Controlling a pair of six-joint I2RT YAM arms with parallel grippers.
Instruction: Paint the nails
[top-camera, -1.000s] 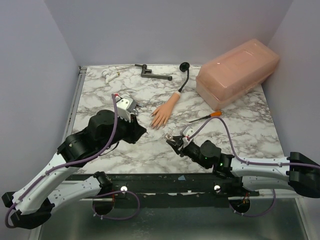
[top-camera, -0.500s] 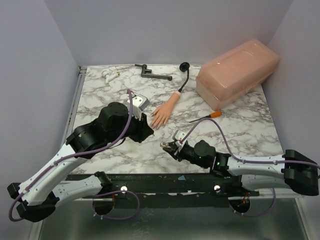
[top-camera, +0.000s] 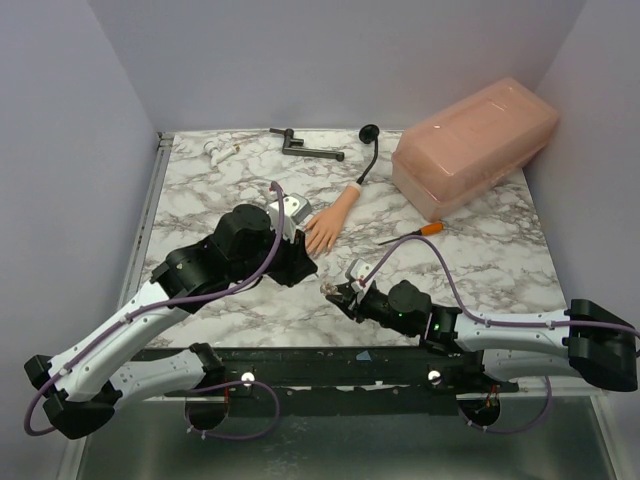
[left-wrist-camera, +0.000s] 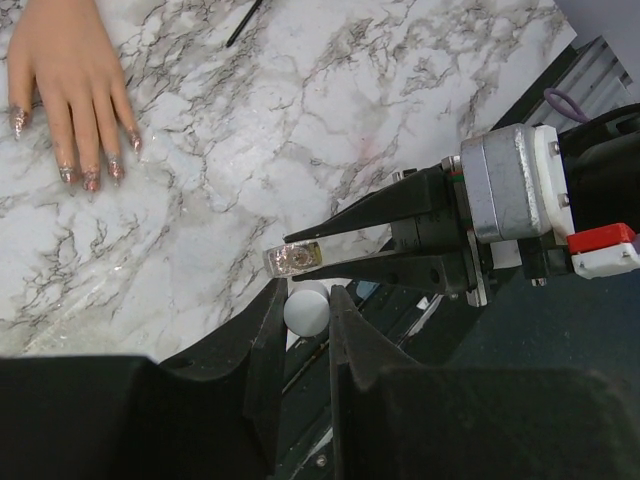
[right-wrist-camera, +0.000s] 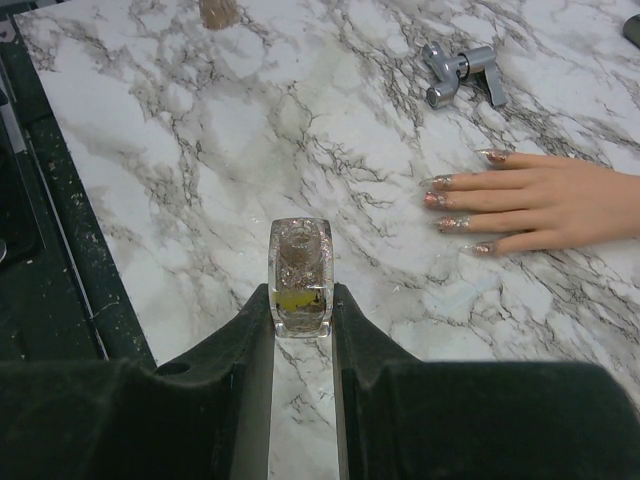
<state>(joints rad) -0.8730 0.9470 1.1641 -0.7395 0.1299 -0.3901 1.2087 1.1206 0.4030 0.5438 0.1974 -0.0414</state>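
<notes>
The peach mannequin hand (top-camera: 327, 226) lies flat mid-table, its black stem (top-camera: 371, 155) curving away. Its nails (right-wrist-camera: 440, 201) carry reddish glitter; they also show in the left wrist view (left-wrist-camera: 90, 178). My right gripper (top-camera: 333, 291) is shut on a clear glitter polish bottle (right-wrist-camera: 300, 265), open neck outward, below the fingertips of the hand. My left gripper (top-camera: 303, 268) is shut on a white round cap (left-wrist-camera: 306, 310), right beside the bottle (left-wrist-camera: 290, 260) and the right gripper (left-wrist-camera: 320, 255). Any brush under the cap is hidden.
A large pinkish translucent box (top-camera: 475, 145) stands at the back right. An orange-handled thin tool (top-camera: 430, 228) lies in front of it. A dark metal piece (top-camera: 300, 148) and a small white item (top-camera: 215, 151) lie at the back. A grey metal fitting (right-wrist-camera: 460, 70) shows in the right wrist view.
My left arm has swung right and forward, bringing its gripper close to the mannequin hand and the bottle. My right gripper has shifted a little to the left with the bottle.
</notes>
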